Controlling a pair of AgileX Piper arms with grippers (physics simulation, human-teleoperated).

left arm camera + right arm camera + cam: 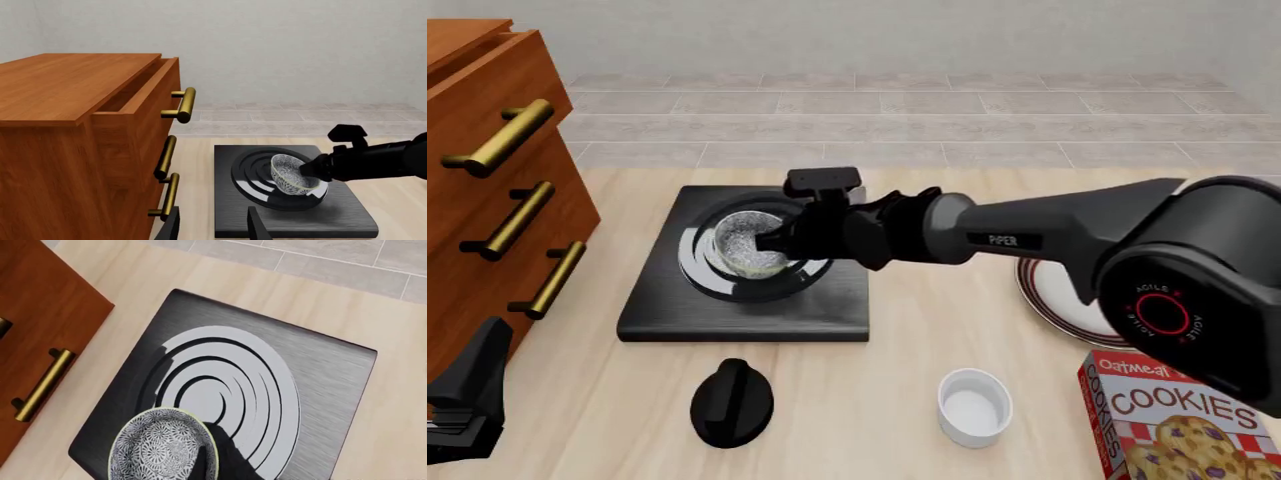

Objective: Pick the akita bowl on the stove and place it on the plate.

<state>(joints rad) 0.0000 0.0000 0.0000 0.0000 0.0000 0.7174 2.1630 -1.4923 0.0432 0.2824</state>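
1. My right gripper point(771, 240) is at the akita bowl point(747, 243); a finger point(223, 452) sits on its rim. Looks clamped on the bowl.
2. Bowl is tilted over the stove point(747, 300) rings. I can't tell whether it is touching them.
3. My left gripper point(213, 225) hangs low beside the drawer cabinet point(73, 150), fingers apart, holding nothing.
4. Plate point(1054, 305) is right of the stove, mostly hidden behind my right arm.
5. Black knob point(731, 400), white ramekin point(974, 405) and cookie box point(1174, 420) are along the near edge.
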